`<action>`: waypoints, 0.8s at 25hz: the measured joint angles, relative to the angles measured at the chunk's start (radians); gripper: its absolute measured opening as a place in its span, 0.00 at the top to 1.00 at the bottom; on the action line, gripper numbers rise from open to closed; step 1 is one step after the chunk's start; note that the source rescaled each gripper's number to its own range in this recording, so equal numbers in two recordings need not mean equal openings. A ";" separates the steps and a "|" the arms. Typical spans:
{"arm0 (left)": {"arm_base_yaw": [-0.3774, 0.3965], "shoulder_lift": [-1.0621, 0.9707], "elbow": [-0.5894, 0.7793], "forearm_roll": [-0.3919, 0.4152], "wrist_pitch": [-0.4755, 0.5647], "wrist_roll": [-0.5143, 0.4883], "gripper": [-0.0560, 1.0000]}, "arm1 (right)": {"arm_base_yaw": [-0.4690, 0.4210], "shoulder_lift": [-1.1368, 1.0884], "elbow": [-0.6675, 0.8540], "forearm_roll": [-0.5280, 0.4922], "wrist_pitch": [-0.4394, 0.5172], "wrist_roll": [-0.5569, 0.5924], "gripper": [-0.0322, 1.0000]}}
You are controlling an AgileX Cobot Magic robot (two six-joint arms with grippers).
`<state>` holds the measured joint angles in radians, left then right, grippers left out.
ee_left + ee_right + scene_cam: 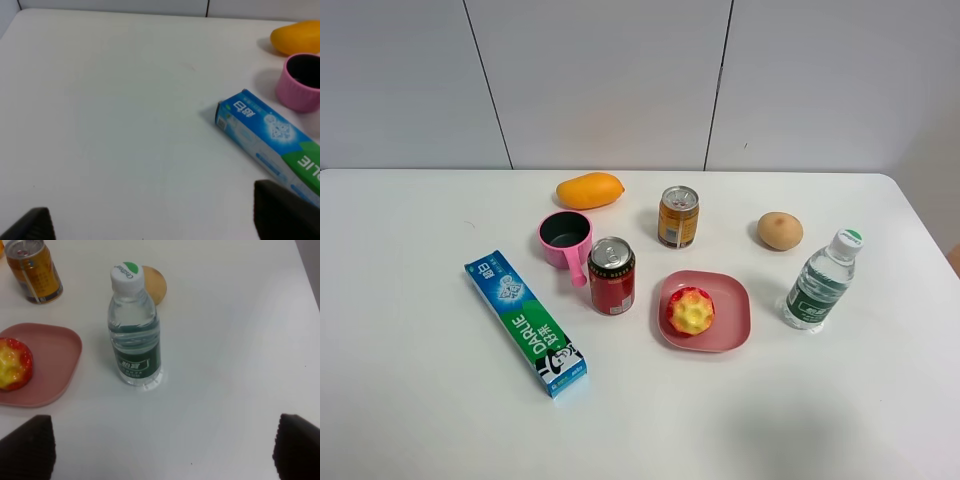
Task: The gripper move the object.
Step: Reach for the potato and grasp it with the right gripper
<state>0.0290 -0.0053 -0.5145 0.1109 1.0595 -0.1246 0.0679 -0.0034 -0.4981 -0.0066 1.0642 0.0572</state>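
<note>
Plainly, the potato point(780, 231) lies untouched on the table point(410, 400), toward its far right.
It is slightly oval, lying flat, its longer axis running roughly side to side in the high view; neither end looks pointed. It sits between the gold can point(678, 217) and the water bottle point(823, 282), touching neither, behind the pink plate point(732, 315). Left fingers point(282, 210) and right fingers point(297, 445) are both spread wide, gripping nothing.

The water bottle point(134, 335) hides part of the object point(156, 286).
</note>
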 joint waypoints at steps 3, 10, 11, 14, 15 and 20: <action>0.000 0.000 0.000 0.001 0.000 0.000 0.00 | 0.000 0.000 0.000 0.000 0.000 0.000 0.00; 0.000 0.000 0.000 0.002 0.000 0.000 0.00 | 0.000 0.000 0.000 -0.002 -0.003 0.024 0.00; 0.000 0.000 0.000 0.001 0.000 0.000 0.00 | 0.000 0.000 -0.007 -0.002 -0.004 0.046 0.00; 0.000 0.000 0.000 0.001 0.000 0.000 0.00 | 0.000 0.020 -0.075 -0.002 -0.024 0.101 0.00; 0.000 0.000 0.000 0.001 0.000 0.000 0.00 | 0.000 0.047 -0.111 -0.003 -0.039 0.105 0.00; 0.000 0.000 0.000 0.001 0.000 0.000 0.00 | 0.000 0.263 -0.279 -0.030 -0.119 0.104 0.00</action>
<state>0.0290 -0.0053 -0.5145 0.1119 1.0595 -0.1246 0.0679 0.2596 -0.7766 -0.0361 0.9451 0.1612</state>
